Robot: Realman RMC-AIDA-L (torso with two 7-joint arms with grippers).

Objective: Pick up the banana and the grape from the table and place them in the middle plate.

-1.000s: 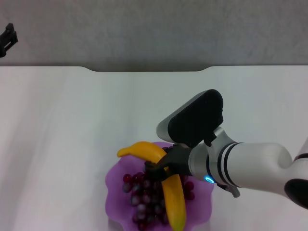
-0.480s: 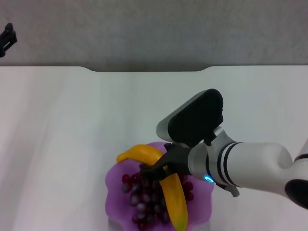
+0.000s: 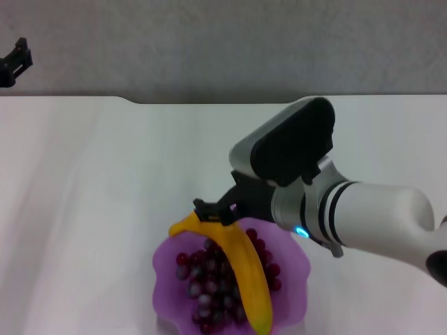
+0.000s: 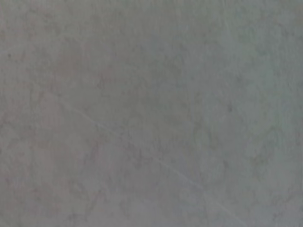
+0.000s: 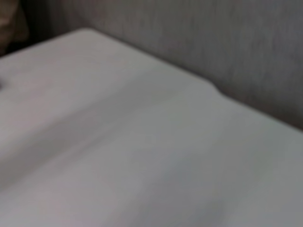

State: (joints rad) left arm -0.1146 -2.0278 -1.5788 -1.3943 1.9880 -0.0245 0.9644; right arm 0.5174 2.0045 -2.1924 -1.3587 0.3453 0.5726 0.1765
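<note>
Plate: the middle plate sat nearest me at the near edge of the surface, purple and wavy-rimmed.
Grape: the grape lay inside that plate, a dark bunch spread across its floor.
Banana: the banana lay across the bunch, one end at the plate's near rim and the other poking over the far rim on my left.
Handling: I judged the banana stiff, light and slick, best taken around its middle where the curve is fullest; the grape looked loose and knobbly, better pinched across the thick of the bunch than by a single berry.
Right claw: my right claw hung just above the banana's far end, fingers spread and holding nothing.
Progress: with both fruits in the plate, I judged the placing done and only a clear lift away left to make.
Risk: the banana rested on round grapes, so a nudge could roll it off.
Left claw: my left claw was parked well off past the far left corner; I could not tell its state.
</note>
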